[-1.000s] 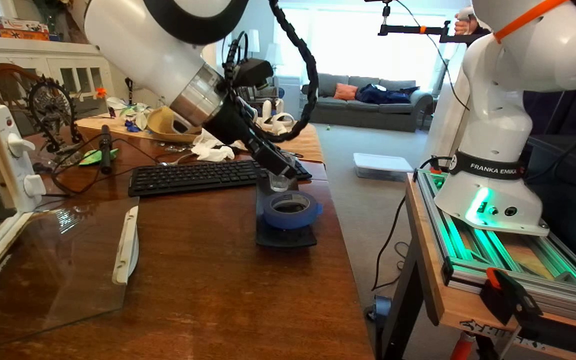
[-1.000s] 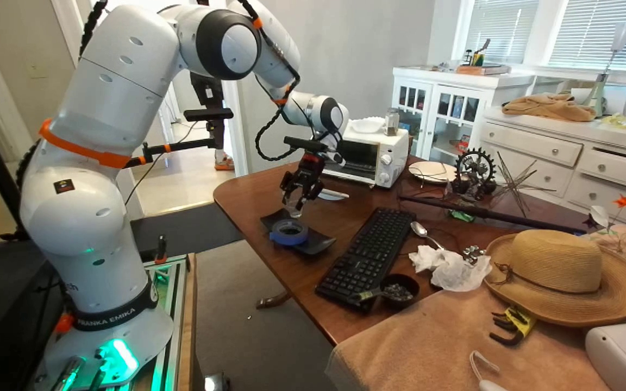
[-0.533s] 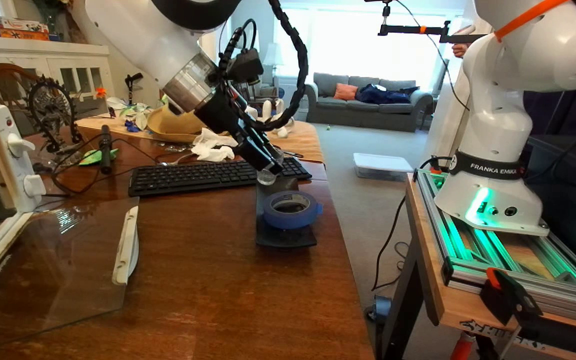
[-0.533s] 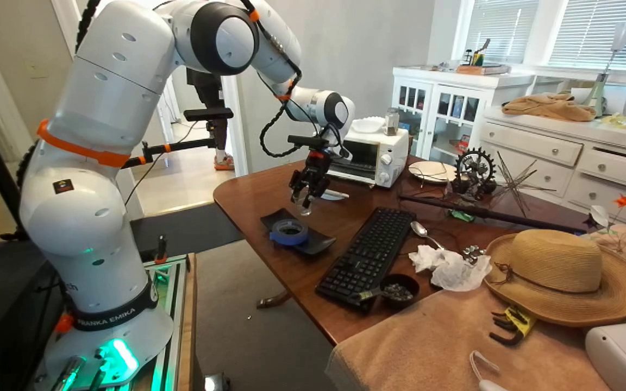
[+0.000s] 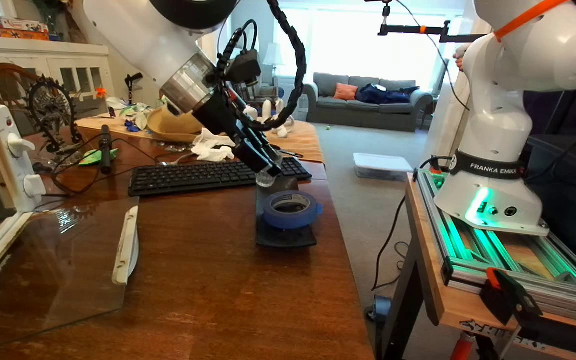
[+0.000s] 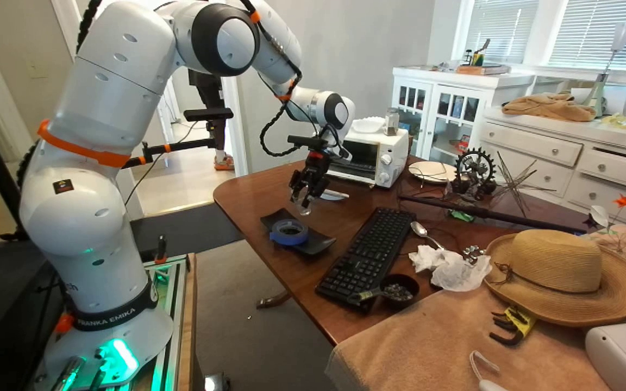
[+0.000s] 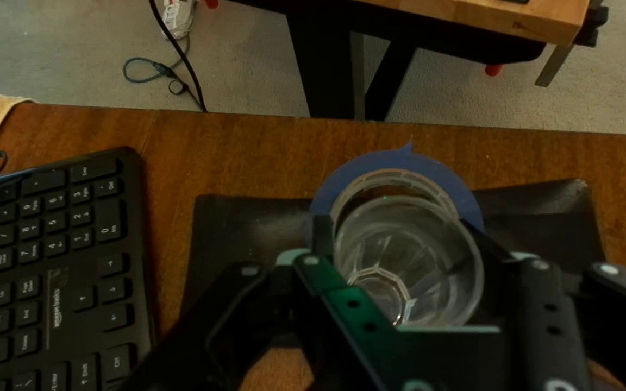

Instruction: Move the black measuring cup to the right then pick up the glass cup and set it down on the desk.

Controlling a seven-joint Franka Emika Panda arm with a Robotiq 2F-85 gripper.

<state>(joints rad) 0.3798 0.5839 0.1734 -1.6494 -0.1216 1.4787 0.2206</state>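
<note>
We see the gripper (image 7: 402, 239) pinching the glass cup (image 7: 416, 271), one of its fingers (image 7: 322, 236) against either side; from the wrist we look down into the cup's open mouth. In both exterior views its base pokes out below the grip, and we find it raised clear of the desk (image 5: 208, 280). Lower down and just beside it, a roll of blue tape (image 5: 290, 220) lies flat on a black tray (image 5: 285, 239) near the desk's edge; in the wrist view the cup hides part of the tape. A strip of wood parts the tray from the black keyboard (image 6: 370, 255). Further out we notice a small dark bowl (image 6: 402, 279) beside one end of the keyboard, holding grey bits (image 6: 397, 292) too small to name, then crumpled white tissue (image 6: 461, 273) and a straw hat (image 6: 557, 260) on a tan cloth (image 6: 427, 342). Well apart from the tray, a white toaster oven (image 6: 392, 144) stands with its glass door (image 5: 68, 270) lowered.
</note>
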